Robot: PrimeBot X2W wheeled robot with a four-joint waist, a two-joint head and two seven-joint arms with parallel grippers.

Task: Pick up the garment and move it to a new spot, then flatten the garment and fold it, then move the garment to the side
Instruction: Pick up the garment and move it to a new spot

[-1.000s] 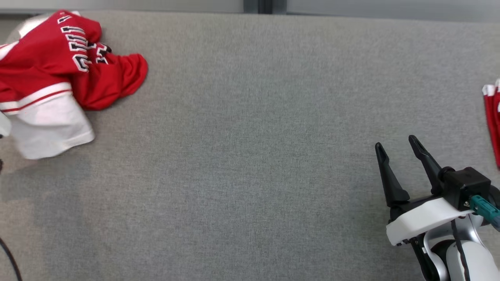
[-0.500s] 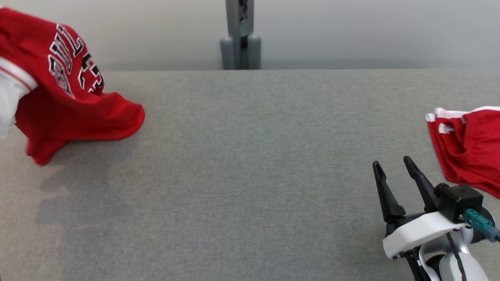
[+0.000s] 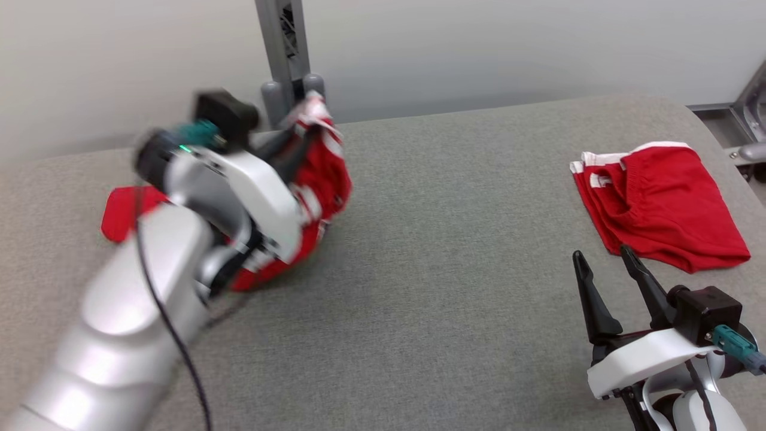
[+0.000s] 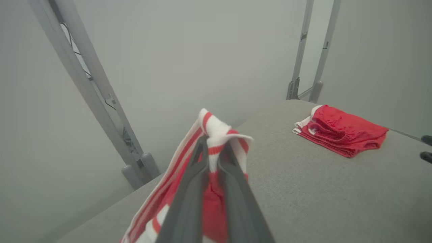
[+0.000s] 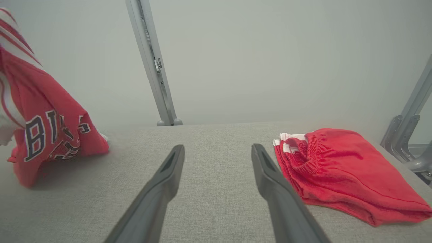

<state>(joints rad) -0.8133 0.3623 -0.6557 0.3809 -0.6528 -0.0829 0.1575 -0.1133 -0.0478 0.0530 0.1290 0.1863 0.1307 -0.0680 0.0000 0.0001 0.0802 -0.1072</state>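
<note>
The garment [image 3: 328, 179] is a red jersey with white striped trim and dark lettering. It hangs bunched from my left gripper [image 3: 302, 134] over the left part of the grey table [image 3: 449, 269], its lower end touching the cloth surface. In the left wrist view my left gripper [image 4: 212, 143] is shut on a white-and-red striped hem of the garment [image 4: 221, 130]. The right wrist view shows the garment [image 5: 50, 131] hanging at the far left. Low at the right, my right gripper [image 3: 601, 254] stands open with nothing in it, and the gap between its fingers [image 5: 217, 148] holds bare table.
A folded red pair of shorts [image 3: 658, 203] with white trim lies at the table's right end, just beyond my right gripper. A grey metal post [image 3: 281, 42] stands behind the table's far edge, and a metal frame [image 3: 751, 102] stands at the far right.
The head camera has tilted up and turned. The garment, lying at the table's left a second ago, has been lifted by my left gripper, whose arm has come into view. The right gripper stays open.
</note>
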